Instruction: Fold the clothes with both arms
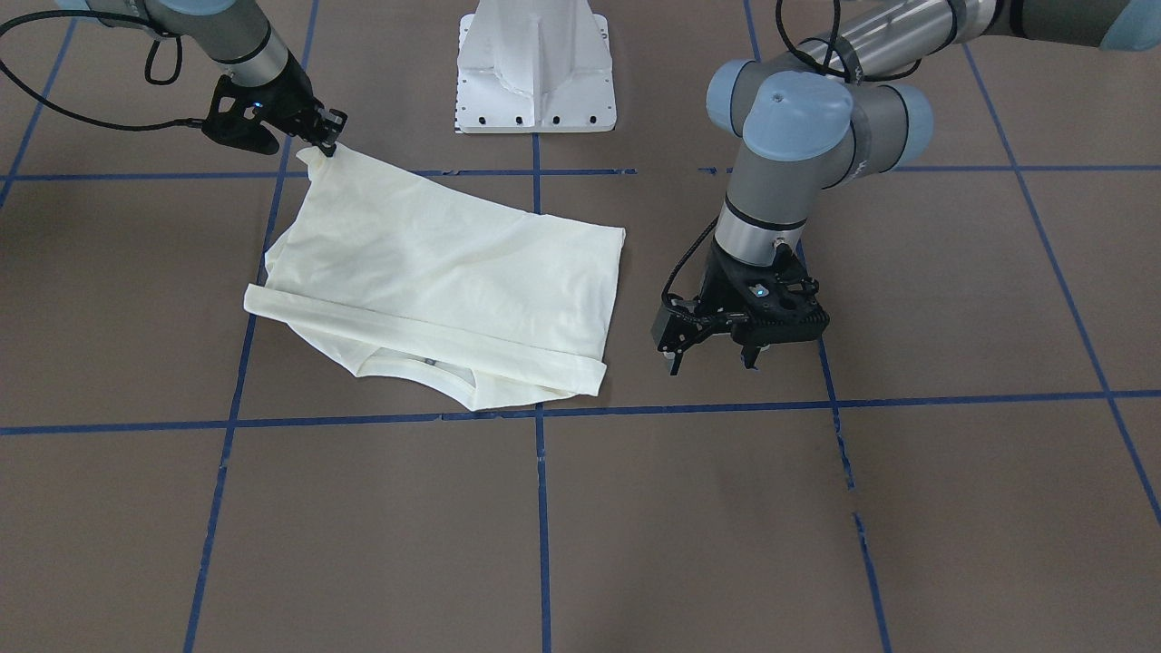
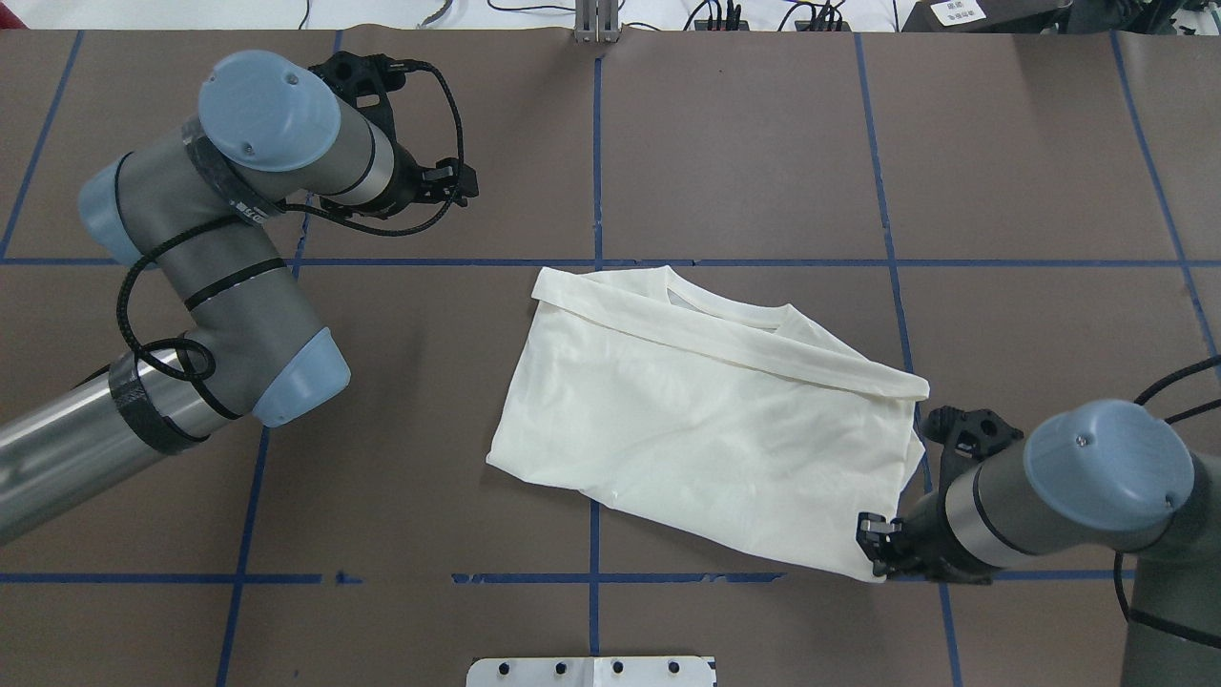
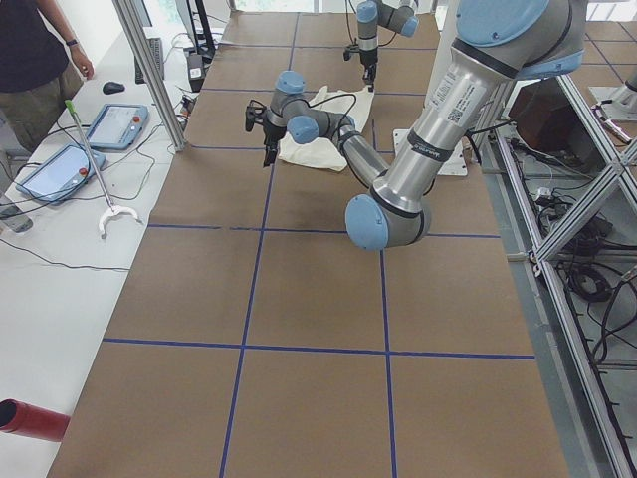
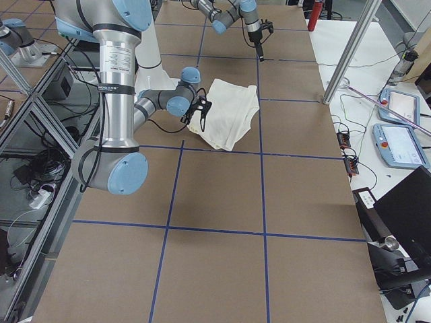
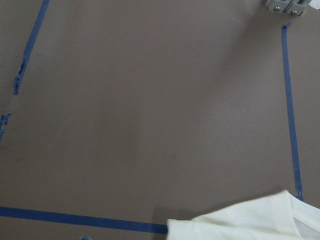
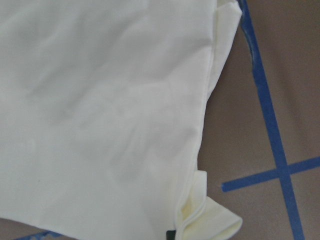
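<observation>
Seen from overhead, the cream shirt [image 2: 706, 420] lies partly folded near the middle of the tabletop [image 2: 763, 143]. A sleeve [image 2: 725, 345] is laid as a band across its 12 o'clock side, over the collar [image 2: 734, 310]. The right pincer [image 2: 876, 551] is clenched on the shirt's 5 o'clock corner, which rises slightly off the surface. The left pincer [image 1: 713, 363] hangs released, fingers apart, at about 10 o'clock from the shirt and well clear of it. The cloth looks light, thin and limp. It will likely sag and crease wherever it is unsupported, and the stacked layers may slide apart. A pinch at a corner or hem that catches every layer seems best, probably the free 8 o'clock corner for the left pincer.
</observation>
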You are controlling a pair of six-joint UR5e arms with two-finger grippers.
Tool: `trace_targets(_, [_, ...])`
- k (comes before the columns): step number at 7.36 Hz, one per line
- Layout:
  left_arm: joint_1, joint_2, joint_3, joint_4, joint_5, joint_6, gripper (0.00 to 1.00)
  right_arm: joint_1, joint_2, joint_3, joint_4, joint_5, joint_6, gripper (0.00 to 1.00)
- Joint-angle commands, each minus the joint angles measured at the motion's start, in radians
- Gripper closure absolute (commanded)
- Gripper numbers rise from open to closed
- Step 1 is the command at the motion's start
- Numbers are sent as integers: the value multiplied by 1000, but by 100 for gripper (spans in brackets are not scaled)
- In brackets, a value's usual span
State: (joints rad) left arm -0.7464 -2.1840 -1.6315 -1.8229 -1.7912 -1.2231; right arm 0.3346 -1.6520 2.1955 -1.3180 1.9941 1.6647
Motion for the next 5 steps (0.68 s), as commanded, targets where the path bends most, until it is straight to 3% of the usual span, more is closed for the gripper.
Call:
trace_targets(1, [2, 1, 1, -6, -1, 1, 0, -80, -54, 10, -1, 24, 20, 100])
trace_targets(2, [4, 1, -2, -6, -2, 1, 0, -78, -52, 13, 0, 43, 23, 41])
trace_targets(3, [10, -2, -8, -6, -16, -10, 0, -65, -43, 33, 3, 31, 71, 0])
trace_targets(5, [120, 22, -45, -44, -88, -256, 0, 86, 70, 29, 6, 31, 84, 0])
